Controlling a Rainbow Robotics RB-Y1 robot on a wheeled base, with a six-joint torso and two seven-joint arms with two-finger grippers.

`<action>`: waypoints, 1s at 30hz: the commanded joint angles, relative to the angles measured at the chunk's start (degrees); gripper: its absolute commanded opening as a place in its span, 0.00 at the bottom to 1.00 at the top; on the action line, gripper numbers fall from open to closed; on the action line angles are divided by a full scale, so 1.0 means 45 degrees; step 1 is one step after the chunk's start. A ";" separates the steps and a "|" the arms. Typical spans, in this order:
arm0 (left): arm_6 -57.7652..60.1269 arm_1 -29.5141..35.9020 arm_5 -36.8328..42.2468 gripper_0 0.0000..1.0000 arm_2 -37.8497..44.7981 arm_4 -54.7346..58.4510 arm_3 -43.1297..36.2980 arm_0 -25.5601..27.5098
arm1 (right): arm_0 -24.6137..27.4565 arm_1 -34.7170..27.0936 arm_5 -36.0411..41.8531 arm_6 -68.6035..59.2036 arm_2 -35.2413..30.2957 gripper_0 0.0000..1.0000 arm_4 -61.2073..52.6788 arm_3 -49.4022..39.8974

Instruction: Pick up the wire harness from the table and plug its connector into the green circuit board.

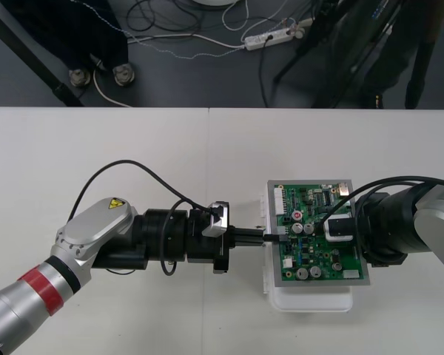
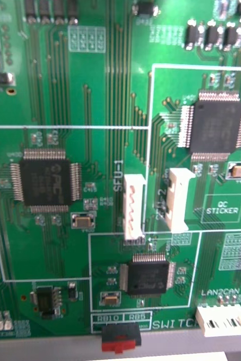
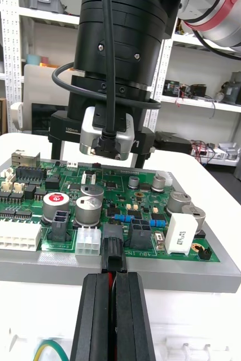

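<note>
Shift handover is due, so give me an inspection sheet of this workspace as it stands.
Surface: plain light table.
Job's things: green circuit board on its white base. The harness plug is at the board edge facing the left arm; whether it is seated cannot be told. A green wire curls beside the left gripper.
Clutter: nothing seen.
Grippers: left gripper is shut on the harness plug; right gripper is down, open, beside the board.
Cables: a black cable loops along the left arm.
Surroundings: dark floor beyond the table's far edge, with loose cables and a power strip.
</note>
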 commanded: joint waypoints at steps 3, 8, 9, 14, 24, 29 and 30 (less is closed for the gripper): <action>-0.0153 -0.0662 0.0519 0.00 -0.0211 0.0237 -0.0558 0.0006 | -0.0366 0.0480 0.0015 -0.0289 0.0212 1.00 -0.0235 -0.0289; -0.0328 -0.0643 0.0519 0.00 -0.0230 0.0217 -0.0558 0.0006 | -0.0366 0.0460 0.0015 -0.0329 0.0212 1.00 -0.0254 -0.0270; -0.0348 -0.0662 0.0519 0.00 -0.0230 0.0217 -0.0558 0.0006 | -0.0366 0.0480 0.0015 -0.0329 0.0212 1.00 -0.0254 -0.0270; -0.0524 -0.0721 0.0519 0.00 -0.0230 0.0217 -0.0558 0.0006 | -0.0366 0.0480 0.0015 -0.0329 0.0212 1.00 -0.0254 -0.0270; -0.0836 -0.0780 0.0538 0.00 -0.0230 -0.0095 -0.0558 0.0006 | -0.0366 0.0480 0.0015 -0.0329 0.0212 1.00 -0.0254 -0.0270; -0.0836 -0.0760 0.0538 0.00 -0.0230 -0.0115 -0.0538 0.0026 | -0.0327 0.0480 0.0015 -0.0387 0.0212 1.00 -0.0332 -0.0270; -0.0836 -0.0741 0.0538 0.00 -0.0230 -0.0115 -0.0538 0.0045 | -0.0327 0.0460 0.0015 -0.0387 0.0212 1.00 -0.0332 -0.0289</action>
